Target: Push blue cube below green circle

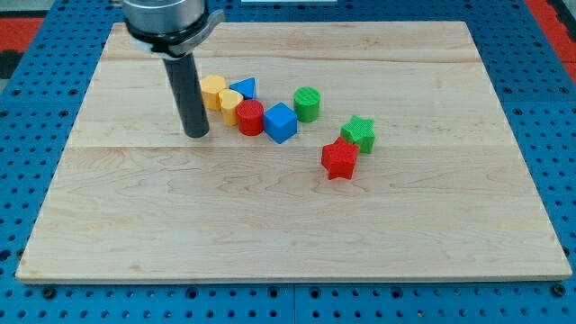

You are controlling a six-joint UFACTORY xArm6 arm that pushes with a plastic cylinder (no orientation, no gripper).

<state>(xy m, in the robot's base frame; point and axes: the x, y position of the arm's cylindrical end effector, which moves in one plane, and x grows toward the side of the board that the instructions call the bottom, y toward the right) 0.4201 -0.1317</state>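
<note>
Centrally, the blue cube (280,122) is seen as glossy, with one corner turned toward the view's bottom, touching the red cylinder (250,117) at its nine o'clock; the green circle (307,103) is found at its one o'clock. No hand is fitted; my tip (197,135) is rested on the pale wooden bench (270,216), at nine o'clock of the cluster. No writing can be read.

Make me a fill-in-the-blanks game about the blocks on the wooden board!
1. The blue cube touches the red ____ on its left.
2. The green circle sits toward the view's ____ from the blue cube.
3. My tip is on the view's ____ of the whole cluster.
4. The red star touches a star coloured ____.

Missing words: cylinder; top right; left; green.
</note>
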